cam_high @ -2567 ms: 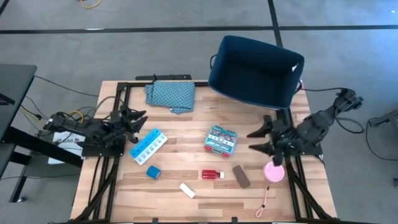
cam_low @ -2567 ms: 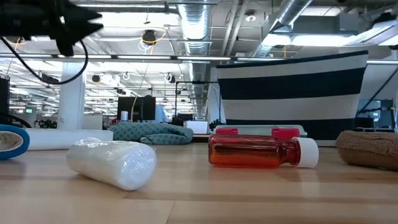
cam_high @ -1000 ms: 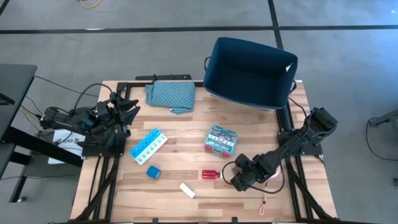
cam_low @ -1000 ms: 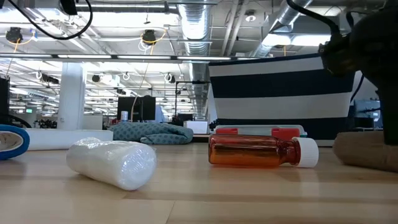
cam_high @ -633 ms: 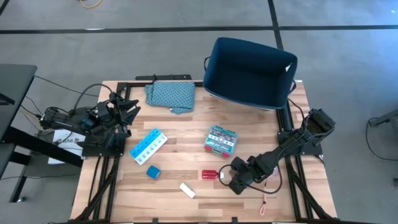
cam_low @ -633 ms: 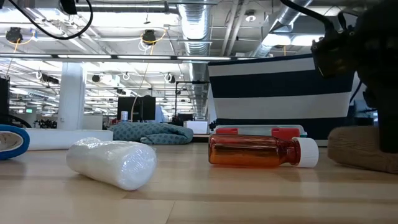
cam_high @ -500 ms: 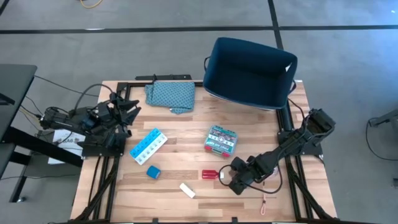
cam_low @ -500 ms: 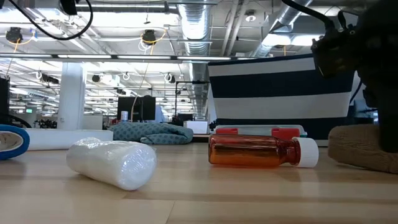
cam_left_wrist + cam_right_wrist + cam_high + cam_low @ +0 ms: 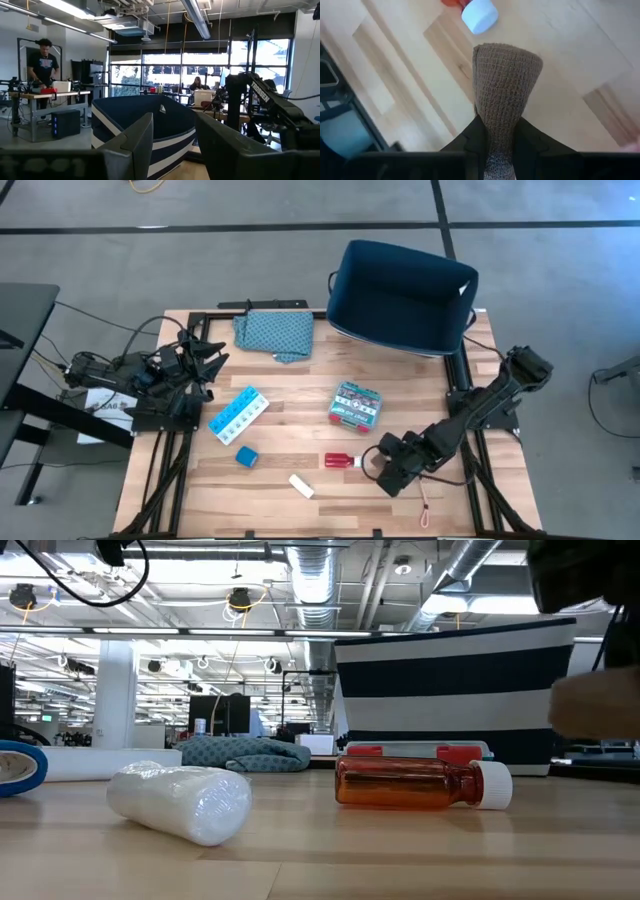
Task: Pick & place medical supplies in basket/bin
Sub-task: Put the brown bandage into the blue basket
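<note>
2 dark, matte-black jointed arms: left arm point(image 9: 130, 372), right arm point(image 9: 470, 420). Black cables looping off both point(image 9: 140, 332), yellow wire near left base. Flat, angular dark-grey fingers point(image 9: 137, 145) on left; narrower black fingers point(image 9: 475, 137) on right.

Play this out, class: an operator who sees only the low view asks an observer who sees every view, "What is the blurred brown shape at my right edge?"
Observer: A brown knitted oblong roll, clamped between the right gripper's fingers, as the right wrist view shows.
Operator: Where over the table is that gripper?
Observer: In the high view it is near the front edge of the wooden table, just right of the red white-capped bottle.
Operator: And the other arm?
Observer: The left gripper waits open at the table's left edge.
</note>
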Available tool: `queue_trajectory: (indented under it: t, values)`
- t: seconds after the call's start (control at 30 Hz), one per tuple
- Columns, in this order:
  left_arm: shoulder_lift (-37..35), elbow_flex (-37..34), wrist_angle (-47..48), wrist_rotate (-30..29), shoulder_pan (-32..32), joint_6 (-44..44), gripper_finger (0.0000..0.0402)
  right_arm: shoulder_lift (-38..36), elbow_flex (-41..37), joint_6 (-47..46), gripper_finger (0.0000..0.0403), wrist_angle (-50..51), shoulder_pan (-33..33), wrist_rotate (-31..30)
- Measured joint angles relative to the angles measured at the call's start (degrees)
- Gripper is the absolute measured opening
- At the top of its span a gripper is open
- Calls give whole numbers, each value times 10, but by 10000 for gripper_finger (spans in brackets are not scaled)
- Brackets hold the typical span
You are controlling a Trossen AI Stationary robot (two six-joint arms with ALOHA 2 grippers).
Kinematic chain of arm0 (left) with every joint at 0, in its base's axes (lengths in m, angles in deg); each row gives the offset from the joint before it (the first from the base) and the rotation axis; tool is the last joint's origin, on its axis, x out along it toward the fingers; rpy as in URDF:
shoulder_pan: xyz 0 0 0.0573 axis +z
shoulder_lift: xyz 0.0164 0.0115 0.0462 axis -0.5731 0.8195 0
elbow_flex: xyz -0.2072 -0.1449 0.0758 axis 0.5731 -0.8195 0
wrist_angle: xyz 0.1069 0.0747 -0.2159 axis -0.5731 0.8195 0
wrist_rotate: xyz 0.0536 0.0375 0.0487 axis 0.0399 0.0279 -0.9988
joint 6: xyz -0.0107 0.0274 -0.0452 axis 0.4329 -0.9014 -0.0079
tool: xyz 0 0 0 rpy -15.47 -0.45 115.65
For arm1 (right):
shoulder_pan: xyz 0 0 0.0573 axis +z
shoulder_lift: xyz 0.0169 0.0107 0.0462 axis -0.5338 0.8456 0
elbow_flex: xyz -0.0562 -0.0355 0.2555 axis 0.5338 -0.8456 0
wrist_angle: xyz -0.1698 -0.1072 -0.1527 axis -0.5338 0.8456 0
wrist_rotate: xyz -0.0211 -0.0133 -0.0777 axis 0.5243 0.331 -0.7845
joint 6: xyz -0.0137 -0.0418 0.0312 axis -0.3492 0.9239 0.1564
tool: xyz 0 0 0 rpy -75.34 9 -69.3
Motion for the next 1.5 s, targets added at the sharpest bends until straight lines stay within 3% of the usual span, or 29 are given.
queue_trajectory:
  t: [0.2, 0.4, 0.67, 0.8, 0.93, 1.03, 1.23, 1.5]
  values:
    - [0, 0, 0, 0, 0, 0, 138, -70, 0, 27, 53, 11, 11, -43]
    - [0, 0, 3, 0, 0, 0, 138, -174, 0, 118, 52, 3, 11, -140]
    - [0, 0, 7, 0, 0, 0, 138, -345, 1, 386, 52, 3, -17, -401]
    - [0, 0, -6, 0, 0, 0, 138, -411, 2, 494, 52, 4, -82, -551]
    - [0, 0, -6, -5, 0, -6, 138, -444, 2, 597, 52, 9, -186, -643]
    - [0, 0, -6, -24, 0, -9, 138, -448, 2, 640, 52, 10, -285, -632]
    - [0, 0, -5, -37, 0, -13, 138, -418, 1, 645, 58, 27, -474, -484]
    - [0, 0, -5, -36, 0, -13, 138, -303, 1, 673, 87, 30, -660, -383]
